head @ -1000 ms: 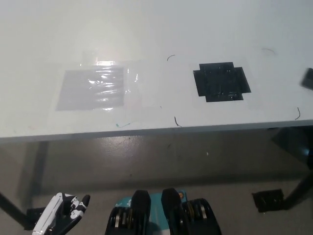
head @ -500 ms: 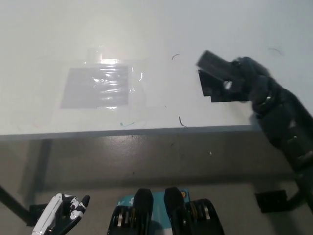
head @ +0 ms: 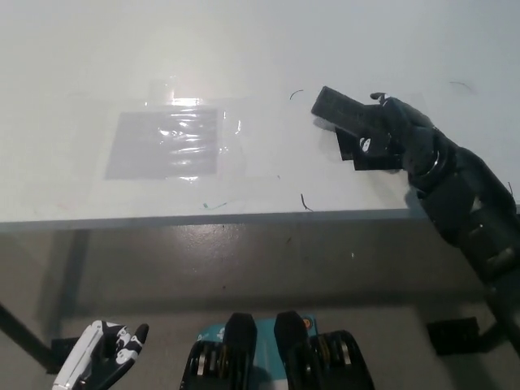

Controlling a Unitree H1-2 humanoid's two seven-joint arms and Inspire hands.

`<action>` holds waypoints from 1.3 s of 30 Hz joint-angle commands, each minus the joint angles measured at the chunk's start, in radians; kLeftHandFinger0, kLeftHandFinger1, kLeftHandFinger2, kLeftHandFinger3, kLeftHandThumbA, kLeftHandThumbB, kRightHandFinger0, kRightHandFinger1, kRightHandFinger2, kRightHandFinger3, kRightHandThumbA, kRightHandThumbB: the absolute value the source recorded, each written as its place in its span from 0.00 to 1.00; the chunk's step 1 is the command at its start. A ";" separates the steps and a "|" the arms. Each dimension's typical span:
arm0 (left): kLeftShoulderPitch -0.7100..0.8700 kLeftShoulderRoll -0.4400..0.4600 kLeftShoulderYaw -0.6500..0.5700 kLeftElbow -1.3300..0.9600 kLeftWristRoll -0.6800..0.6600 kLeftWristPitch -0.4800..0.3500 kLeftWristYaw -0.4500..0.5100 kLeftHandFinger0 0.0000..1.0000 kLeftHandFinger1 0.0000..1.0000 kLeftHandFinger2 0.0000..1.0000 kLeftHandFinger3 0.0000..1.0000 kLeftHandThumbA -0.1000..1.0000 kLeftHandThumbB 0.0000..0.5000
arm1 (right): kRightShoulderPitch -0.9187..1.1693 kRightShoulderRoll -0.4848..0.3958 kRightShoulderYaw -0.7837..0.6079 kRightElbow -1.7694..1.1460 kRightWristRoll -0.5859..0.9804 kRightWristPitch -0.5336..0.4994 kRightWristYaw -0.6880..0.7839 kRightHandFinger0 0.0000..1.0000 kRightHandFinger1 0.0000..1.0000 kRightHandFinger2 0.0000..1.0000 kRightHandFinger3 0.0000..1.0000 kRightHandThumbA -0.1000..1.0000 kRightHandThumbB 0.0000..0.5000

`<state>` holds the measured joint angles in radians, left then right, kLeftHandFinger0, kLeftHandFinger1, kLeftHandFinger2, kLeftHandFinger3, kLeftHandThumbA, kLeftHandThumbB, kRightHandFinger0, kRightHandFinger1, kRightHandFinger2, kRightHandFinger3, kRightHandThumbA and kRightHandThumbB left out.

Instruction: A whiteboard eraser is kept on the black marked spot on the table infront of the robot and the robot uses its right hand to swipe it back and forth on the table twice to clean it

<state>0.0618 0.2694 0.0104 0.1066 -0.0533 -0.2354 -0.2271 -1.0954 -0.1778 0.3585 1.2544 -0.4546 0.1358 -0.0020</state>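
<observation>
My black right hand reaches over the white table from the lower right, shut on a dark whiteboard eraser. The eraser sticks out to the left of the hand, lying just past the left edge of the black marked spot, which the hand largely covers. My white left hand rests low at the bottom left, below the table edge, with its fingers apart and nothing in it.
A grey patch under shiny clear tape lies on the table's left half. Small pen marks dot the surface near the front edge. Dark floor and table legs show below the table.
The right hand came in from the right edge over the black spot and has carried the eraser a little further left since half a second ago. The camera has shifted slightly.
</observation>
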 commanded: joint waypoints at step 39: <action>0.003 0.041 0.024 -0.016 -0.009 -0.013 -0.011 0.00 0.00 0.00 0.00 0.60 0.57 | 0.271 -0.222 -0.644 -2.065 0.777 0.070 0.074 1.00 1.00 1.00 1.00 0.95 1.00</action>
<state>0.0595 0.2687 0.0146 0.1152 -0.0496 -0.2319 -0.2271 -0.9535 -0.3597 0.2113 0.2448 -0.3699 0.3354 0.3074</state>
